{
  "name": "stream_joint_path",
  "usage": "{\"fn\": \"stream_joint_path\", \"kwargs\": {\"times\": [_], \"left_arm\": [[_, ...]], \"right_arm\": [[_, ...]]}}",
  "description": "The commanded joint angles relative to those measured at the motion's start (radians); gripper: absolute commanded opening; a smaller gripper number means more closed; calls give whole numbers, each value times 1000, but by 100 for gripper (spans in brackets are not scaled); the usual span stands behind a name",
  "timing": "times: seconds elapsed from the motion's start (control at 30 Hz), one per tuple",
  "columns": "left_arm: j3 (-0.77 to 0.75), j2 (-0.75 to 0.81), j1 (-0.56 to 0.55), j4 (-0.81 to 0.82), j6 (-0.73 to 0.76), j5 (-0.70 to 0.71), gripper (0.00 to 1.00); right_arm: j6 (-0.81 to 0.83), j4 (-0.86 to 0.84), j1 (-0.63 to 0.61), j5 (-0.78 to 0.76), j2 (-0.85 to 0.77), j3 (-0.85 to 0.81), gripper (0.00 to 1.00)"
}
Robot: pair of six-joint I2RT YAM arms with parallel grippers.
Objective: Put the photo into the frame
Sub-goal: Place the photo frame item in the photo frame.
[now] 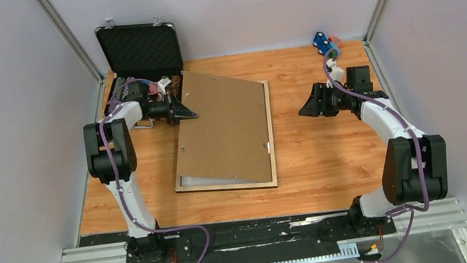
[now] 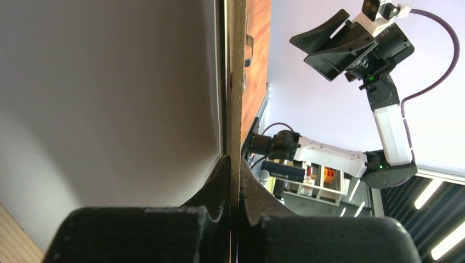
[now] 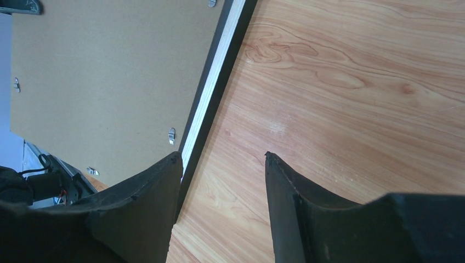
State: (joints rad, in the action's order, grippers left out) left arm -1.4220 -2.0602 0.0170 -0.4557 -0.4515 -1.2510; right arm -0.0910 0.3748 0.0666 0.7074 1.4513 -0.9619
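The frame (image 1: pixel 271 133) lies flat on the table, its pale wood edge showing on the right and near sides. A brown backing board (image 1: pixel 227 129) rests in it, tilted, with its far-left corner raised. My left gripper (image 1: pixel 188 115) is shut on that raised edge, and in the left wrist view the fingers (image 2: pixel 234 159) pinch the board's thin edge (image 2: pixel 236 98). My right gripper (image 1: pixel 304 110) is open and empty, hovering over bare wood just right of the frame's edge (image 3: pixel 211 98). The photo's printed face is hidden; only a pale strip (image 1: pixel 189 180) shows under the board.
An open black case (image 1: pixel 140 51) with small items stands at the back left, close behind the left gripper. A small blue object (image 1: pixel 322 43) sits at the back right. Grey walls close in both sides of the wooden table (image 1: pixel 332 158).
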Motion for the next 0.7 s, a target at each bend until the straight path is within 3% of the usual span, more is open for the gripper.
{"fn": "stream_joint_path", "kwargs": {"times": [0.0, 0.67], "left_arm": [[-46, -11, -6, -22, 10, -83, 0], [-90, -50, -6, -19, 13, -75, 0]], "right_arm": [[17, -40, 1, 1, -32, 7, 56], [18, -40, 6, 4, -31, 9, 56]]}}
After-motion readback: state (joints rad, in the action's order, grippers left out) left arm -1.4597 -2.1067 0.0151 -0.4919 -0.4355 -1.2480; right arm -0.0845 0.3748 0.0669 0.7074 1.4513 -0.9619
